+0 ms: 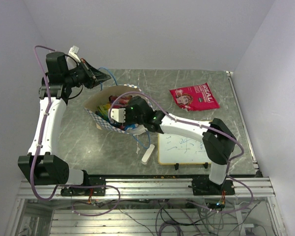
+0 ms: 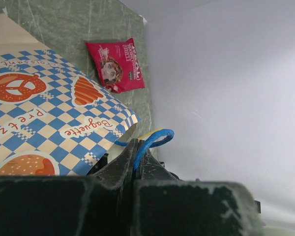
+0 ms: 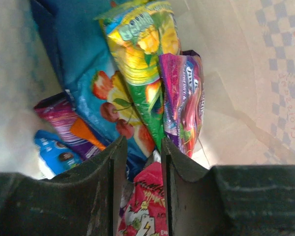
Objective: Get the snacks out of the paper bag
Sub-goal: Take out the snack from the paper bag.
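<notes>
The paper bag point(image 1: 96, 105) stands with its open mouth facing up, its checkered side showing in the left wrist view point(image 2: 49, 113). My left gripper point(image 2: 136, 142) is shut on the bag's blue cord handle point(image 2: 157, 137) and holds it up at the bag's far rim point(image 1: 101, 77). My right gripper point(image 3: 141, 142) is inside the bag point(image 1: 123, 115), part open at a red packet point(image 3: 146, 201). Behind it lie a yellow-green packet point(image 3: 142, 54), a purple packet point(image 3: 184, 98) and a blue packet point(image 3: 96, 93). One pink-red packet point(image 1: 194, 97) lies outside on the table, also in the left wrist view point(image 2: 119, 65).
A framed whiteboard point(image 1: 184, 147) lies at the front right under my right arm. A white eraser block point(image 1: 147, 154) lies beside it on the left. The marbled table point(image 1: 78, 142) ends at walls on the left, back and right.
</notes>
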Motion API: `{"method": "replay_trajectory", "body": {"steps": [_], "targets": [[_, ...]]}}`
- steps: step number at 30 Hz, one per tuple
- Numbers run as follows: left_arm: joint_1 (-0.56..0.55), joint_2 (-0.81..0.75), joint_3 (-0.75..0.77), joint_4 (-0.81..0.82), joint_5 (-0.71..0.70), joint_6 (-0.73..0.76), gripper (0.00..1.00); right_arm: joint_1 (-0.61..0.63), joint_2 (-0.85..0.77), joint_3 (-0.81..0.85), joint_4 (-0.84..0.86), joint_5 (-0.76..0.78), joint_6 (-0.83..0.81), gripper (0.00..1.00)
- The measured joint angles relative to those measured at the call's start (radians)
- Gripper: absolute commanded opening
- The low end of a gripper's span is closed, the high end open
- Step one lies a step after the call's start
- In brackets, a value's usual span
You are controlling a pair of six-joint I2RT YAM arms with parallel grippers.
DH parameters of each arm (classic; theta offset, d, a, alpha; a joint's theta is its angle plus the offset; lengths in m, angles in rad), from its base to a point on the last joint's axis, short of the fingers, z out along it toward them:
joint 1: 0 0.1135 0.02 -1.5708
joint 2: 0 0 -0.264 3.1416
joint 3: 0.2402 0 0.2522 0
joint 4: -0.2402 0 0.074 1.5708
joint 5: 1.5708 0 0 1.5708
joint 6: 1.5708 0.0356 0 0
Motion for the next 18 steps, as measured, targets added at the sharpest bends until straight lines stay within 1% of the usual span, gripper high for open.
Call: {"method": "replay_trajectory", "body": {"steps": [7, 13, 18], "targets": [[0.0, -0.003, 0.016, -0.03, 0.011, 0.02, 0.07, -0.032, 0.048, 0.021, 0.055, 0.03, -0.004, 0.36], [0.0, -0.003, 0.016, -0.031, 0.021, 0.021, 0.07, -0.051, 0.064, 0.027, 0.083, 0.026, -0.016, 0.38], [0.0, -0.003, 0.016, -0.032, 0.026, 0.021, 0.07, -0.066, 0.11, 0.068, 0.098, 0.005, -0.006, 0.4]]}}
